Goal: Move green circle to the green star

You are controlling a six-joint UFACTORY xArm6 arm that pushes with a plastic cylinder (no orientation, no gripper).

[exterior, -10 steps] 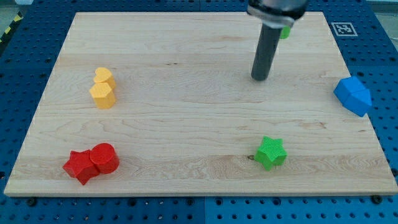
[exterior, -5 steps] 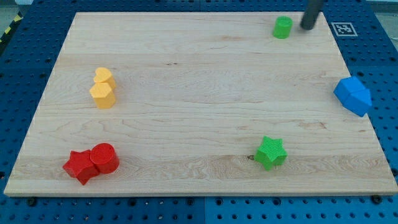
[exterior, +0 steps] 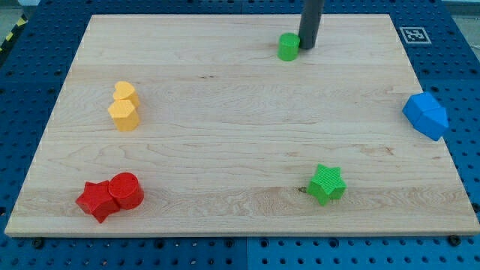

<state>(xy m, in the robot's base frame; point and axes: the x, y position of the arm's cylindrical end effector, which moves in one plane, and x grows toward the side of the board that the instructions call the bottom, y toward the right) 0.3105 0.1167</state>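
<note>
The green circle (exterior: 287, 46) stands near the board's top edge, a little right of the middle. My tip (exterior: 307, 47) is right beside it on the view's right, touching or nearly touching it. The green star (exterior: 326, 184) lies far below, near the board's bottom edge, right of the middle.
A yellow heart (exterior: 125, 91) and a yellow hexagon (exterior: 124, 115) sit together at the left. A red star (exterior: 96, 200) and a red circle (exterior: 127, 190) sit together at the bottom left. Two blue blocks (exterior: 425, 115) lie at the right edge. The wooden board (exterior: 225, 135) lies on a blue pegboard.
My tip swung from the board's middle to the top right, then came in on the green circle's right. The green circle slid left and slightly down.
</note>
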